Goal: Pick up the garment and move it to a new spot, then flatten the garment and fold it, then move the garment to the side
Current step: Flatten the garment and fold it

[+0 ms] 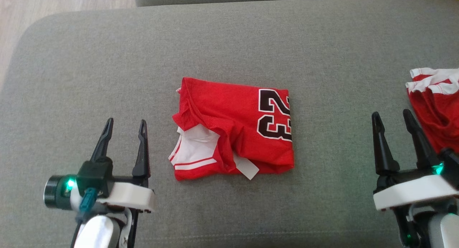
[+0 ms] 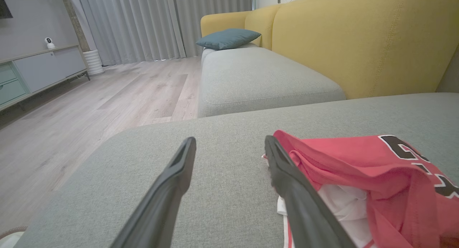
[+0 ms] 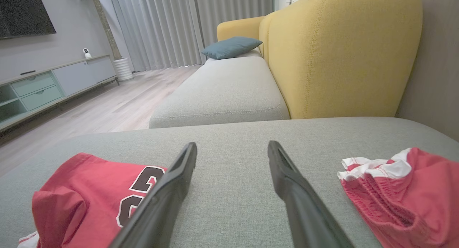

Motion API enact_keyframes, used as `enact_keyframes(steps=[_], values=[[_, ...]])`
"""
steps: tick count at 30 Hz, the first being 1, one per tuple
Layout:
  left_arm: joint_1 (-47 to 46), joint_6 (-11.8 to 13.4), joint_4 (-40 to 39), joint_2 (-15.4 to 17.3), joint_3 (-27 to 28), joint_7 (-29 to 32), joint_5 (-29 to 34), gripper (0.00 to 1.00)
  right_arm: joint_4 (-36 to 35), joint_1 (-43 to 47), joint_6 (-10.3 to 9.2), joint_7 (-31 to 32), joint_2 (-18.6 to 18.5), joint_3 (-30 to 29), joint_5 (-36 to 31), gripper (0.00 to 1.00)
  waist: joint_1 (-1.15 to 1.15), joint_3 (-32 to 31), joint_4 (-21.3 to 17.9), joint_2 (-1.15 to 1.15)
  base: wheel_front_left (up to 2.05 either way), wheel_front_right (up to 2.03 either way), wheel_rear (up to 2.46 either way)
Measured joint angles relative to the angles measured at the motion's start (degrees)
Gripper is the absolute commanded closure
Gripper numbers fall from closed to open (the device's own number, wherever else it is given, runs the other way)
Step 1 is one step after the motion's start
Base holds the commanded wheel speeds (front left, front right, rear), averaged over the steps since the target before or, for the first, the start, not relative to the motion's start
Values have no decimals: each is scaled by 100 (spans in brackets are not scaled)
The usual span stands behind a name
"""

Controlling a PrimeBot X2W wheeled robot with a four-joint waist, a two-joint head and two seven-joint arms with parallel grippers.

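The red number 23 jersey [image 1: 233, 129] lies in a compact folded rectangle at the centre of the grey seat cushion [image 1: 229, 43]. Pickup, flattening and folding therefore appear complete, and only the move to the side appears to be left. The left gripper [image 1: 126, 121] is just left of the jersey and the right gripper [image 1: 391, 113] is well to its right, beside a second red-and-white garment [image 1: 437, 111]. Both point away from the robot with jaws spread apart and hold nothing.
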Motion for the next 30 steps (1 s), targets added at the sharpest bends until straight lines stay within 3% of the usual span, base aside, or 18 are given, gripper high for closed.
enact_keyframes(steps=[4, 5, 6, 12, 21, 30], values=[[-1, 2, -16, 13, -4, 18, 0, 0, 30, -1, 0, 22, -2, 11, 10, 0, 0, 11, 2, 0, 0, 0, 0], [-1, 2, -19, 14, -7, 18, 0, 0, 67, -1, 0, 55, -2, 33, 38, 46, 0, 20, 6, 0, 0, 0, 0], [-2, 2, -20, 18, -9, 18, 0, 0, 100, -2, 0, 77, -2, 60, 63, 100, 0, 31, 11, 0, 0, 0, 0], [-44, 3, -80, 20, -44, 18, 0, 0, 684, -206, 0, 142, -22, 804, 268, 100, 0, 175, 65, 0, 0, 0, 0], [-439, -7, -67, -52, -174, -56, 0, 0, 2197, -1602, 0, -130, 11, 2454, 703, 100, 0, 449, 304, 0, 0, 0, 0], [-498, -8, 75, -130, -189, -113, -1, 0, 3434, -2459, 0, -479, 19, 3186, 1152, 100, 0, 589, 560, 0, 0, 0, 0]])
